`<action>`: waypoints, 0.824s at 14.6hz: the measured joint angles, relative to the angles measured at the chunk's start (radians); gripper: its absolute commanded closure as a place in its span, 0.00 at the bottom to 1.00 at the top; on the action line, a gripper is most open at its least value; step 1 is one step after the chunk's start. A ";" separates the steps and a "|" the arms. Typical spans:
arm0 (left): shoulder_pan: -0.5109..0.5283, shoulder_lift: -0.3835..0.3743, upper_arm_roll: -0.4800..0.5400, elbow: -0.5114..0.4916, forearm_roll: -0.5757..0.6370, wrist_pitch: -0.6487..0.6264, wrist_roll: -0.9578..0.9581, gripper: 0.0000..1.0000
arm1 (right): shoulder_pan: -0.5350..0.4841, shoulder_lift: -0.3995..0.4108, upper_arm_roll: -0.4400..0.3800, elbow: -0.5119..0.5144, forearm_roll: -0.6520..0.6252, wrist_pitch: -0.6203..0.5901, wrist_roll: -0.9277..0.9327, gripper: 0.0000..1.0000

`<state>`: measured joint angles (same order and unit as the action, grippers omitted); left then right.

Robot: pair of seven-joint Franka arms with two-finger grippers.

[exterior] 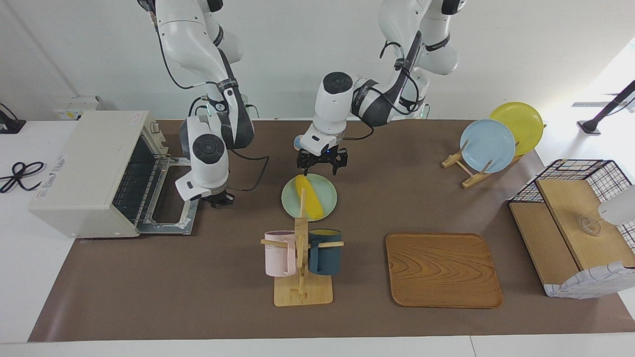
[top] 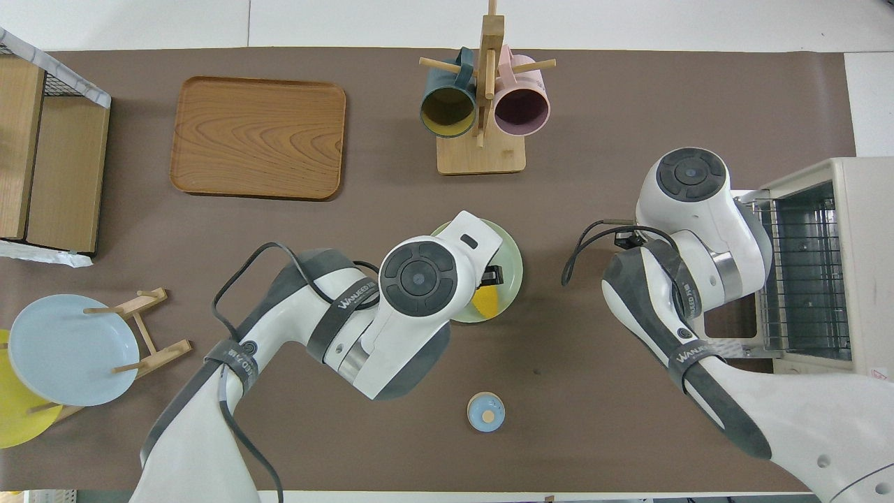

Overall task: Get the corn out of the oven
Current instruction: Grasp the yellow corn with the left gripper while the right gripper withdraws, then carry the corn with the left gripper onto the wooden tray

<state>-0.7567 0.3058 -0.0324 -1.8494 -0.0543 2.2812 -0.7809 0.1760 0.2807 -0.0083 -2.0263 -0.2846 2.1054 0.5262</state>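
The yellow corn (exterior: pixel 308 197) lies on a pale green plate (exterior: pixel 328 199) mid-table, outside the oven (exterior: pixel 84 168). The oven's door (exterior: pixel 171 201) is folded down, and only the wire rack shows inside. My left gripper (exterior: pixel 321 162) hangs open just above the end of the corn nearer to the robots, with nothing between its fingers. In the overhead view the left arm covers most of the corn (top: pixel 487 302) and part of the plate (top: pixel 515 260). My right gripper (exterior: pixel 217 200) is shut and empty, low over the table beside the oven door's free edge.
A mug rack (exterior: pixel 301 258) with a pink and a dark blue mug stands farther from the robots than the plate. A wooden tray (exterior: pixel 443 270), a plate stand (exterior: pixel 488 146) and a wire-and-wood shelf (exterior: pixel 575 228) are toward the left arm's end. A small blue bell (top: pixel 485 411) sits near the robots.
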 measured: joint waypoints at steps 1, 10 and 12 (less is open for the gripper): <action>0.000 0.042 0.003 0.041 0.000 0.005 0.000 0.00 | -0.012 -0.001 0.000 -0.004 -0.012 0.000 0.000 1.00; -0.002 0.175 0.007 0.087 0.013 0.099 0.000 0.00 | -0.044 -0.025 0.004 -0.026 -0.047 -0.011 -0.086 1.00; -0.008 0.176 0.007 0.074 0.013 0.108 0.000 0.30 | -0.044 -0.056 0.010 0.001 -0.047 -0.082 -0.129 1.00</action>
<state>-0.7642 0.4818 -0.0256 -1.7758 -0.0410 2.3890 -0.7813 0.1321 0.2249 0.0020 -2.0255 -0.3321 2.0231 0.3970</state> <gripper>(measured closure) 0.000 0.991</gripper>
